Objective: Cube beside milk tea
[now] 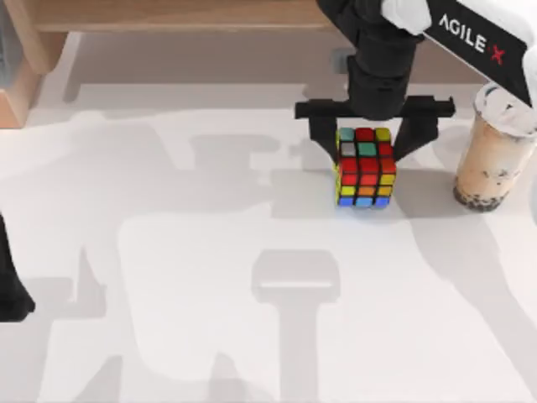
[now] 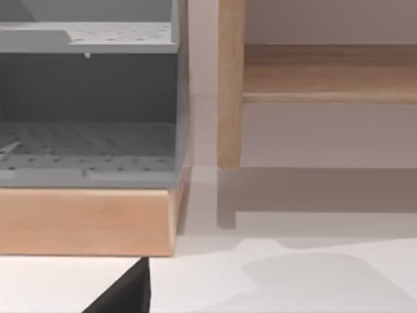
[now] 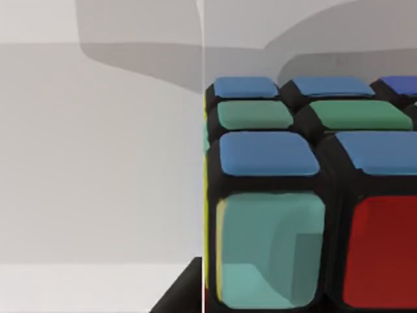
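The right gripper (image 1: pixel 367 138) is closed in on the cube (image 1: pixel 365 168), its fingertips against its two sides. The cube sits on the table (image 1: pixel 168 294), well left of the milk tea (image 1: pixel 491 159). The cup could be toppled if swept too far. The left gripper (image 1: pixel 13 290) is parked at the left edge.

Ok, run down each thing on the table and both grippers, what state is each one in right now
puzzle cube: standing on the white table, between the right gripper's fingers, apart from the cup.
milk tea cup: upright at the table's right edge, lid sealed, pearls settled at the bottom.
right gripper: lowered over the cube, fingers closed in on either side of it.
left arm: parked at the table's left edge.
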`<state>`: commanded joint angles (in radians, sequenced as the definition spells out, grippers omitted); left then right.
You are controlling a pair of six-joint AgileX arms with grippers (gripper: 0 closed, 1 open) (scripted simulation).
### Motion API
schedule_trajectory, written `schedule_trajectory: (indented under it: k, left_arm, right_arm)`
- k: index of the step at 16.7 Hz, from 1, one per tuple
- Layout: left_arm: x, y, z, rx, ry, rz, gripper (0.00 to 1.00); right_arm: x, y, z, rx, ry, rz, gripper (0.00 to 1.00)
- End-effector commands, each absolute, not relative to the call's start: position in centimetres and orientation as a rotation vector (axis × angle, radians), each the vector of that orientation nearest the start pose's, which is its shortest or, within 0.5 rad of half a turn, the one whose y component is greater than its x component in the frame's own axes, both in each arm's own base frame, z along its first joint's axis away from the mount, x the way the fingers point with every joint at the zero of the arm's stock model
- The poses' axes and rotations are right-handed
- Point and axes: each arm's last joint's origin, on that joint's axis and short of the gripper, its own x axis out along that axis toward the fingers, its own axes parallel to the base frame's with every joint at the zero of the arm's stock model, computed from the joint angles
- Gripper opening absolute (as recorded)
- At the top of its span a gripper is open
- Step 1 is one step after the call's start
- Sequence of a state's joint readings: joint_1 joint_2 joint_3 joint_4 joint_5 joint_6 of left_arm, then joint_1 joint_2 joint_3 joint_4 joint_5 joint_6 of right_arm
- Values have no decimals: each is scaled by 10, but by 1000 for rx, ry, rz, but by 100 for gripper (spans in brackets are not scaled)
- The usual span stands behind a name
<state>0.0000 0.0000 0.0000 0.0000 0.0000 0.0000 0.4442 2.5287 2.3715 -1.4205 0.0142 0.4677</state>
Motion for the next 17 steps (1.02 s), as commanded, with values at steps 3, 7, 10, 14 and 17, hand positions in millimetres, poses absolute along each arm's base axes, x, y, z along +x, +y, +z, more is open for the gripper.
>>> schedule_trajectory:
  k: [3, 7, 10, 14, 17]
  left_arm:
    - [106, -1, 160, 0, 0, 0, 100]
    - [106, -1, 160, 0, 0, 0, 100]
    - [106, -1, 160, 0, 0, 0, 100]
    - [106, -1, 160, 0, 0, 0, 100]
    - [106, -1, 160, 0, 0, 0, 100]
  right_arm:
    - [442, 218, 174, 1, 1574, -16, 38]
    - [442, 218, 174, 1, 1574, -16, 68]
    - [442, 218, 174, 1, 1574, -16, 90]
    - [442, 218, 174, 1, 1574, -16, 100]
    - [442, 218, 174, 1, 1574, -16, 100]
